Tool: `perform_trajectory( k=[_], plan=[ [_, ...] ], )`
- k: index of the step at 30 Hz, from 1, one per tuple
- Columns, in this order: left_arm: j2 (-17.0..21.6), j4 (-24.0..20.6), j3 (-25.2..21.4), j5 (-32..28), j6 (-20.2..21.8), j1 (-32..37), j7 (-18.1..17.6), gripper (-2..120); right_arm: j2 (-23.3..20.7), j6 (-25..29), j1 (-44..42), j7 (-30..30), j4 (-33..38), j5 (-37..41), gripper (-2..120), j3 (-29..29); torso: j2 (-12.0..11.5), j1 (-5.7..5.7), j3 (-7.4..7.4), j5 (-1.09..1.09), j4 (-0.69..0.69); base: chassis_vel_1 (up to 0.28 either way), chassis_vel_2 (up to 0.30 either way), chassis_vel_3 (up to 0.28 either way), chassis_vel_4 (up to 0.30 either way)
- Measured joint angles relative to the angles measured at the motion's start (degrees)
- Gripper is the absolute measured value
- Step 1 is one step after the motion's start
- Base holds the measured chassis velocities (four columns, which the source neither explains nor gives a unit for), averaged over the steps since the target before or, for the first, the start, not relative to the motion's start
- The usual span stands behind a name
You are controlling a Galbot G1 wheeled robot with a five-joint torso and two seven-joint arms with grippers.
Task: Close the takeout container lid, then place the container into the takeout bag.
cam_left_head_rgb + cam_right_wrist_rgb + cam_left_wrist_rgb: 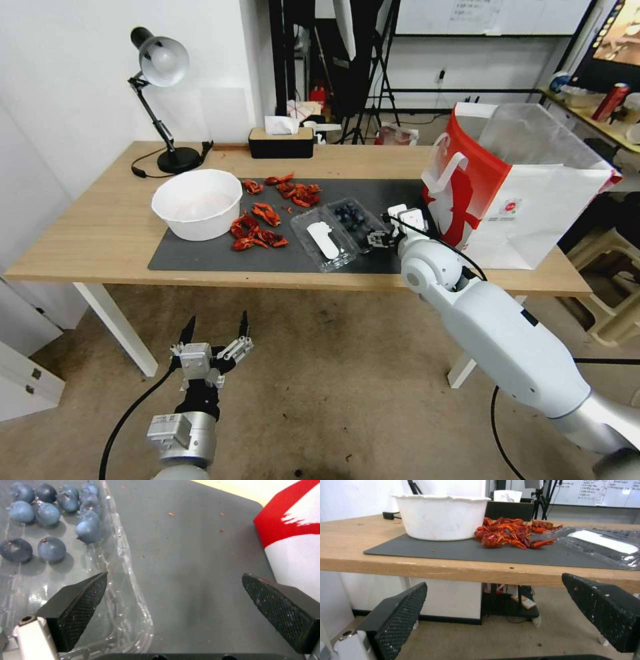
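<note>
Spread jaws marked both grippers. On the right gripper (379,238) they stood wide apart over the grey mat (200,257), low beside the open container (340,230): one finger (78,605) hung over the clear rim of the berry half, the other (283,610) over bare mat near the bag (517,193). Nothing was pinched between them. That container lay flat and open on the mat, its two halves side by side, with blueberries (50,548) loose in the half nearer the bag and the lid (323,240), bearing its white sticker, on the side toward the crayfish (257,230). At the right end of the worktop (100,227) the bag stood upright, just beside the mat's edge, mouth open and the translucent liner rising above its rim. Farther left on the mat sat a white bowl (197,203), with the red crayfish scattered between it and the container. Well apart from all this, the left gripper (215,328) hung just in front of the worktop's front edge, over the floor, jaws also spread and holding nothing, pointed toward the bowl.
</note>
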Motion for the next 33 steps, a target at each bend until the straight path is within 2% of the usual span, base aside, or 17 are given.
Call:
perform_trajectory(
  k=[33],
  plan=[
    [-0.1, 0.7, 1.1, 0.9, -1.7, 0.2, 0.0, 100, -4.3, 0.0, -6.9, 1.9, 7.5, 3.2, 100, 4.8, 0.0, 0.00, 0.01, 0.00, 0.00, 0.000, 0.000, 0.000, 0.000]
  ],
)
